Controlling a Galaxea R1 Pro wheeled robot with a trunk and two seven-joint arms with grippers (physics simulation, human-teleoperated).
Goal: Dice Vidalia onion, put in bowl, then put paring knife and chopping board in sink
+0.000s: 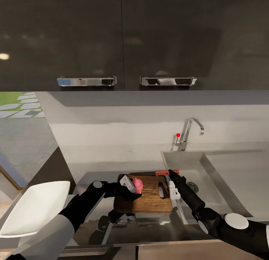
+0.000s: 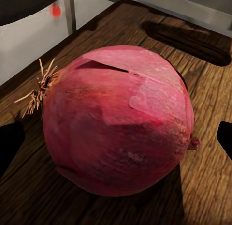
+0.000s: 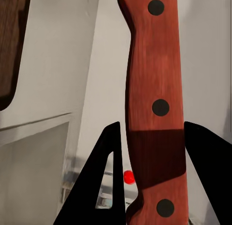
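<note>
The reddish-pink onion (image 1: 138, 185) sits on the dark wooden chopping board (image 1: 149, 202), which lies on the grey surface (image 1: 89, 178) just left of the sink (image 1: 224, 178). The left pincer (image 1: 131, 185) is at the onion's left side; in the left wrist view the onion (image 2: 118, 121) lies between two dark fingertips (image 2: 9, 145) that stand apart from its skin — released, not gripping. The paring knife (image 1: 151, 173) lies along the board's far edge, its red-orange handle toward the sink. The right pincer (image 1: 173, 173) is at that handle; in the right wrist view the handle (image 3: 154, 113) runs between the two dark fingers (image 3: 99, 181) — whether they are clenched on it, I cannot tell. A white bowl (image 1: 35, 207) stands at the left.
</note>
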